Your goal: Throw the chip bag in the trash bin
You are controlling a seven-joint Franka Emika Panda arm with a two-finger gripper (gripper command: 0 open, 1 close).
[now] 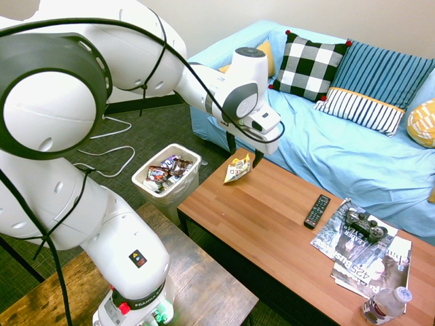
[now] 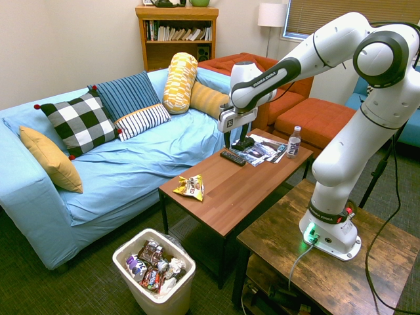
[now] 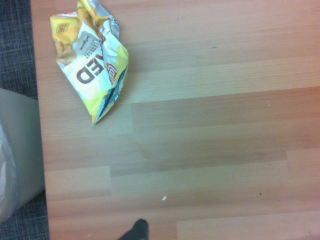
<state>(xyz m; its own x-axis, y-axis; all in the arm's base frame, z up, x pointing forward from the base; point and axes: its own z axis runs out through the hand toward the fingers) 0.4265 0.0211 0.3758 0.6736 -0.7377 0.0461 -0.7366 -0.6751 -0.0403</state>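
Observation:
The chip bag (image 1: 238, 168) is a crinkled yellow-and-white bag lying on the wooden coffee table (image 1: 272, 224), close to the table end nearest the bin. It also shows in the second exterior view as the chip bag (image 2: 190, 187) and close up in the wrist view as the chip bag (image 3: 92, 60). The white trash bin (image 1: 153, 161) stands on the carpet just off that table end, the same trash bin (image 2: 172, 298) holding several candy wrappers. My gripper (image 1: 245, 153) hangs open above the table, a little past the bag toward the table's middle, holding nothing.
A remote control (image 1: 317, 210), a game controller (image 1: 365, 224) on magazines (image 1: 370, 261) and a water bottle (image 1: 385, 305) lie at the table's far end. A blue sofa (image 1: 340, 149) with cushions runs along the table. A dark wooden side table (image 2: 315, 269) bears the arm.

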